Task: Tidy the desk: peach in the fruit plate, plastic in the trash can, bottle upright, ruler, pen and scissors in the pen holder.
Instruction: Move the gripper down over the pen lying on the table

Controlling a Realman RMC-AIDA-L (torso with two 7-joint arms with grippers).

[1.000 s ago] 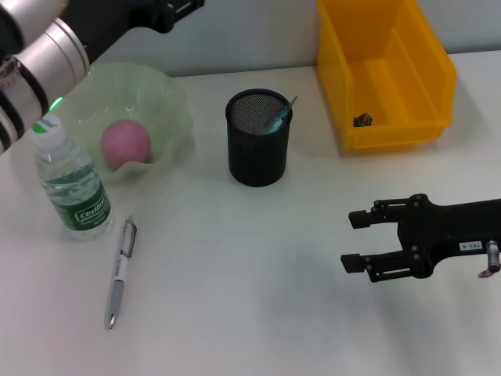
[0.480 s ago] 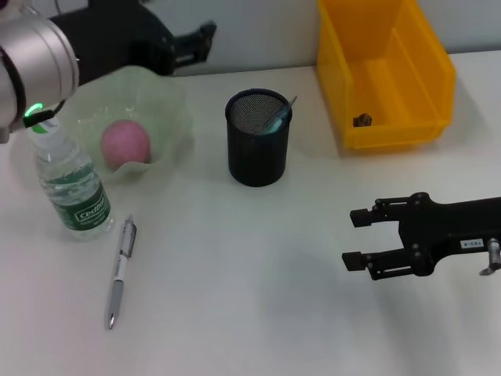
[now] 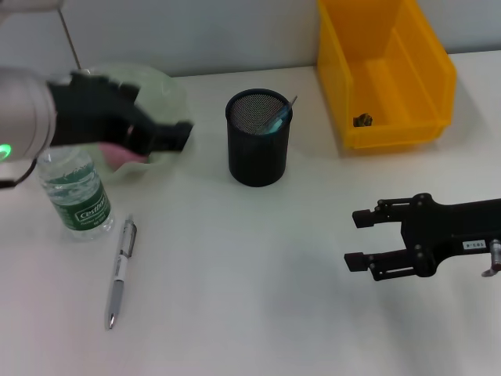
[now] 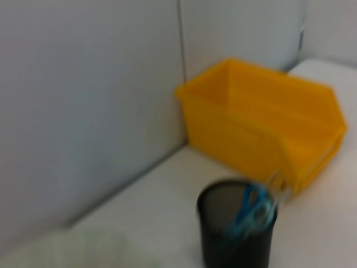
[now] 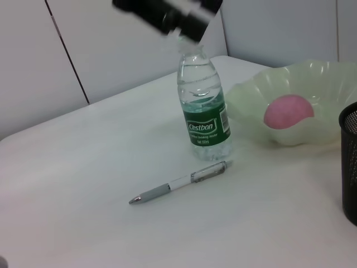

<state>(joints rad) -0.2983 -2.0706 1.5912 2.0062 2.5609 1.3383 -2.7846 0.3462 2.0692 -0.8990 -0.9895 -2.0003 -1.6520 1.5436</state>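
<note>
Pen (image 3: 120, 271) apparently clear of bottle (image 3: 75, 194)

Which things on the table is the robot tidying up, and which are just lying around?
For the tidying:
- peach in the fruit plate
- bottle, standing upright
- pen, lying flat on the desk
- scissors in the pen holder
- trash can
- left hand above the plate
- right hand, open

Just lying about:
- nothing I can see
</note>
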